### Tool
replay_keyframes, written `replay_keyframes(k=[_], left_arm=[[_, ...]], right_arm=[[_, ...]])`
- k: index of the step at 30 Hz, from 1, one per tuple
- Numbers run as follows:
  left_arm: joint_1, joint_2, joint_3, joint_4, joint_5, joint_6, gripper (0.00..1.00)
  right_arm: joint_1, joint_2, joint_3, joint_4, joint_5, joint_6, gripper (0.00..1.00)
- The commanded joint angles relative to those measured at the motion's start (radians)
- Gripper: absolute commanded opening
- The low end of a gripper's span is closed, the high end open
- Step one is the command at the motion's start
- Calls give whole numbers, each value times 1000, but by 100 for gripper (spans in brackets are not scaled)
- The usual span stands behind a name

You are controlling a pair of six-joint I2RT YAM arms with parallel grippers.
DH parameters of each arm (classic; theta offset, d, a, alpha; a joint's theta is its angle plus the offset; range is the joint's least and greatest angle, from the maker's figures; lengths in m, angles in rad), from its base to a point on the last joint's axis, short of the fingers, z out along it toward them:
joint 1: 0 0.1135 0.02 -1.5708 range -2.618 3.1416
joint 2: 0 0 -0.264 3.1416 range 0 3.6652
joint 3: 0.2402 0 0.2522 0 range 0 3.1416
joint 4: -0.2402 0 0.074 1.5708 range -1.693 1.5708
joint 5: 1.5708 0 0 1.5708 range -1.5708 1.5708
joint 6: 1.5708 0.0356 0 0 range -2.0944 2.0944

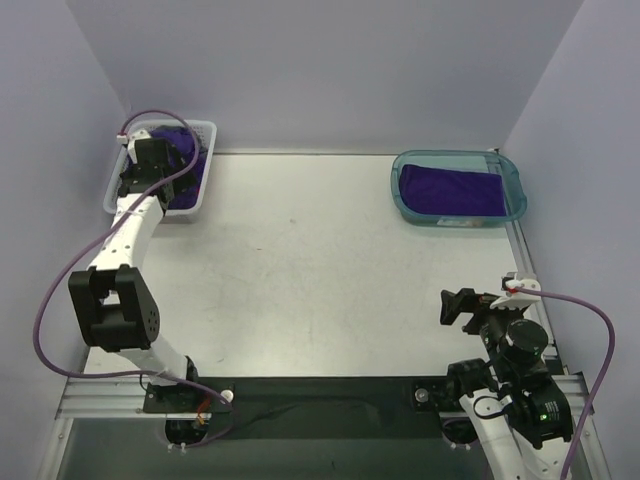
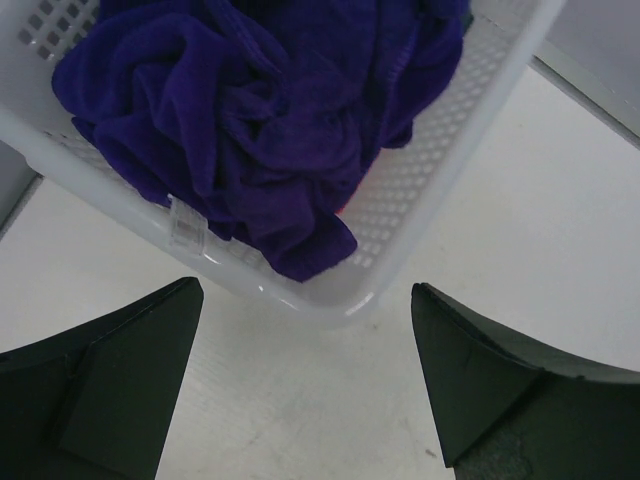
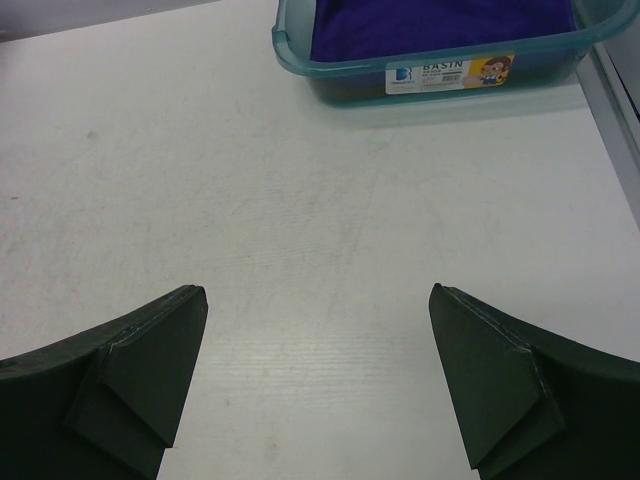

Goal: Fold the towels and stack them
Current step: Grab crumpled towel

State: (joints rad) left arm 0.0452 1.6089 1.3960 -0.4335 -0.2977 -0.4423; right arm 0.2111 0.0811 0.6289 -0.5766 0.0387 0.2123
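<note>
Crumpled purple towels [image 2: 270, 120] fill the white slotted basket [image 2: 430, 190] at the table's far left [image 1: 190, 160]; a sliver of orange-red shows under them [image 2: 345, 205]. A folded purple towel [image 1: 455, 188] lies in the teal tray [image 1: 405, 195] at the far right; it also shows in the right wrist view [image 3: 440, 20]. My left gripper [image 1: 165, 190] is open and empty, just in front of the basket's near rim [image 2: 305, 300]. My right gripper [image 1: 452, 308] is open and empty over bare table at the near right [image 3: 315, 310].
White table [image 1: 320, 270] between basket and tray. Walls enclose the back and both sides. A metal rail [image 1: 530, 260] runs along the table's right edge by the tray. A purple cable [image 1: 50, 290] loops off the left arm.
</note>
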Motion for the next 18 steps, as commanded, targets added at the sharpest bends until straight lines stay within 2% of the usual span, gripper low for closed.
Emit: replay_keyframes(k=[1, 4, 11, 15, 16, 18], left_arm=[[56, 83, 96, 73, -41, -85, 97], [93, 138, 116, 93, -43, -128, 96], [153, 166, 60, 255, -34, -145, 86], [160, 184, 70, 271, -15, -138, 74], [159, 189, 69, 276, -12, -133, 62], [160, 201, 67, 285, 11, -130, 56]], right_arm=[[8, 9, -3, 27, 16, 1, 100], [7, 22, -1, 27, 17, 1, 100], [8, 42, 2, 29, 13, -1, 100], [8, 48, 3, 29, 13, -1, 100], [8, 49, 3, 29, 13, -1, 100], [10, 51, 3, 30, 15, -2, 100]])
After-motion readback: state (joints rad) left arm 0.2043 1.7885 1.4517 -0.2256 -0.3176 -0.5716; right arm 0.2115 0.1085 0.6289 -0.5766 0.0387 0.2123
